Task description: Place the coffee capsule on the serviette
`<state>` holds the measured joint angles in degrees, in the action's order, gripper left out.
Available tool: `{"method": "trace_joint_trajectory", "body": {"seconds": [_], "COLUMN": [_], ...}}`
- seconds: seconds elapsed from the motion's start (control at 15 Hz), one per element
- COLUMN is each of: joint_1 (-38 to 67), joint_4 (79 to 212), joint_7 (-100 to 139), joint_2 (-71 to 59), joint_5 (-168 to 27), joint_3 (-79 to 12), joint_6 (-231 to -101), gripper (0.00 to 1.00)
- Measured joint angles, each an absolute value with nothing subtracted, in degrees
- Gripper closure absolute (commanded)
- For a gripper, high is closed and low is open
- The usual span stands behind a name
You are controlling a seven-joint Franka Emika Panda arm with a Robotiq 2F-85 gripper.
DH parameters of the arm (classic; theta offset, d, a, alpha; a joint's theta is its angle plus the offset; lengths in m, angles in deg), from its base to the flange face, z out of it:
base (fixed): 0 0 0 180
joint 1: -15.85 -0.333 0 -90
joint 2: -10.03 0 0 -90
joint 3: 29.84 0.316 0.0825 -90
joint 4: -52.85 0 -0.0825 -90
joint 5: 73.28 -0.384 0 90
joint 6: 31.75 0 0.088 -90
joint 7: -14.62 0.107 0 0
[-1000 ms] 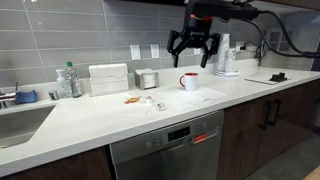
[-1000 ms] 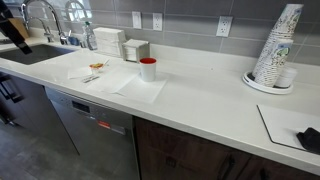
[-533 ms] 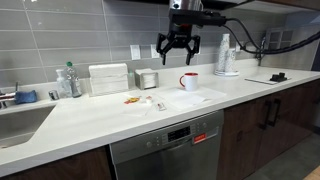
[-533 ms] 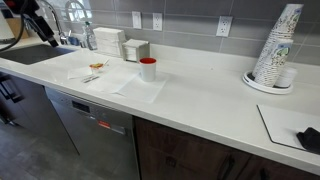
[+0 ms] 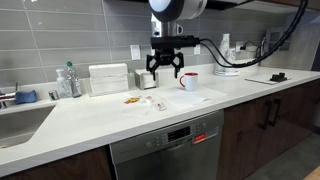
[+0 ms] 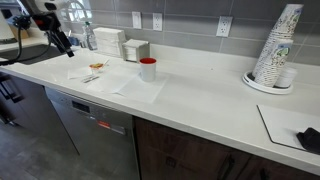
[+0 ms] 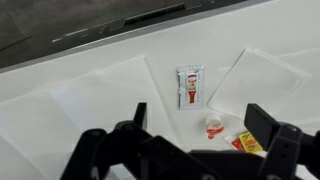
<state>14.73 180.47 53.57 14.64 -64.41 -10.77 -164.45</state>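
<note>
My gripper is open and empty, hanging above the counter left of the red mug; it also shows in the other exterior view. In the wrist view the open fingers frame the coffee capsule, a tiny whitish pod with a red mark, lying on the counter below. A white sachet and an orange-yellow packet lie beside it. The serviette, a flat white sheet, lies by the mug, also in the other exterior view. In the wrist view white sheets lie left and right.
A white box and a small holder stand by the tiled wall. A sink with bottles is at one end. A stack of paper cups and a white mat are at the other end.
My gripper has moved from high above the red mug sideways and down, and now hangs well above the small items. It stays open. Nothing on the counter moved.
</note>
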Motion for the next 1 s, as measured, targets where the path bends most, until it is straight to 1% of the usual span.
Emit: {"method": "trace_joint_trajectory", "body": {"seconds": [0.2, 0.67, 1.0], "joint_1": [13.3, 11.5, 10.8], "joint_4": [178.0, 177.7, 174.2], "joint_7": [54.3, 54.6, 60.5], "joint_2": [9.9, 10.3, 7.2], "joint_5": [-62.4, -62.2, -60.3], "joint_3": [-12.5, -14.4, -17.2], "joint_6": [-166.5, -166.8, -167.8], "gripper": [0.00, 0.00, 0.00]}}
